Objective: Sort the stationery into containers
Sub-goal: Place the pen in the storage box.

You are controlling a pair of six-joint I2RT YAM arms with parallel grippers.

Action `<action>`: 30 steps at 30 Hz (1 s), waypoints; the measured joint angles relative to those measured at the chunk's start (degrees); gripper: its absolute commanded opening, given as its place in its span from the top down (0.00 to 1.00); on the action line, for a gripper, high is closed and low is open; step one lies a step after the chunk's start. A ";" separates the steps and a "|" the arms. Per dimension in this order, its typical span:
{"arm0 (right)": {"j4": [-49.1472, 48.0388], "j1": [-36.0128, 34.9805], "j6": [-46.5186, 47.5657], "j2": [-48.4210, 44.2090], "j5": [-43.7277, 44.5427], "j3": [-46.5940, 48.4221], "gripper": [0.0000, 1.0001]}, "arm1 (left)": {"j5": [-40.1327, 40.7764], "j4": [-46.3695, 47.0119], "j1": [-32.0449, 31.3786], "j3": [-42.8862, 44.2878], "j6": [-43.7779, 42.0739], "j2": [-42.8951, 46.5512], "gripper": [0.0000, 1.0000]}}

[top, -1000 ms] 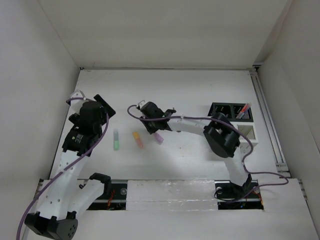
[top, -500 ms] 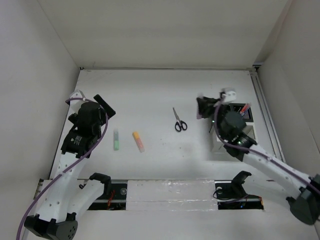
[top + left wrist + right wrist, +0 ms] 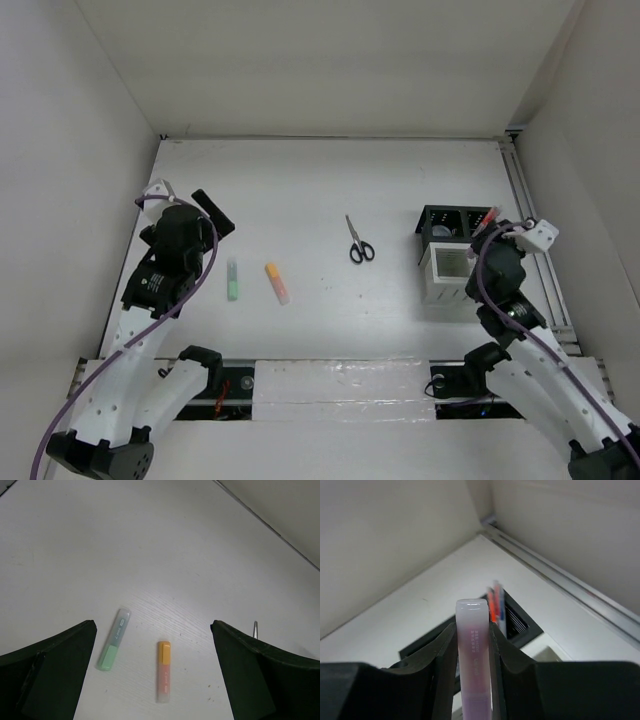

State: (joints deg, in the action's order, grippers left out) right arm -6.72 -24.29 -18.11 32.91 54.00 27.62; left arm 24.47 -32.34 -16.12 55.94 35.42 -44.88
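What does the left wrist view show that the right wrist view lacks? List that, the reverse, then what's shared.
Left wrist only: the open left gripper, a green marker and an orange marker lying apart, and what is likely the scissors tip. Right wrist only: the right gripper shut on a purple marker, and pens standing in the black compartment. Shared: the white table.

Soft, even white light filled all three views, brightest on the table (image 3: 330,180) in the middle of the top view. Shadows on it were faint and grey. The left wrist view was sharp. In the right wrist view, the marker (image 3: 474,650) at lower centre looked soft, and the pens (image 3: 496,605) behind it were blurred.
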 measured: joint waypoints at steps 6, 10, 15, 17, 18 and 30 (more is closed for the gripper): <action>15.50 0.24 -13.90 13.00 9.73 5.84 1.00 | -0.37 0.00 -1.05 0.00 -0.11 0.00 0.01; 21.66 0.35 -21.27 14.16 13.14 6.56 1.00 | -0.39 0.00 -1.05 0.00 -0.13 -0.31 0.01; 25.24 2.03 -24.74 10.60 15.67 6.84 1.00 | -0.57 0.02 -1.05 0.00 -0.22 -0.94 0.01; 25.81 3.21 -25.11 8.87 16.09 6.84 1.00 | -0.70 0.09 -1.05 0.00 -0.26 -1.09 0.01; 25.79 3.43 -25.14 8.48 16.15 6.84 1.00 | -0.79 0.11 -1.05 0.00 -0.28 -1.11 0.01; 26.23 7.98 -26.82 14.64 20.11 7.23 1.00 | -1.64 0.46 -1.05 0.00 -0.63 -1.11 0.01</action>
State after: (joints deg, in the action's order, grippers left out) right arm 19.51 -16.32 -44.93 47.55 74.11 34.85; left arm 22.83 -31.88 -17.17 55.94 34.79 -46.00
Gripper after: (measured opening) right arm 0.324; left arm 0.989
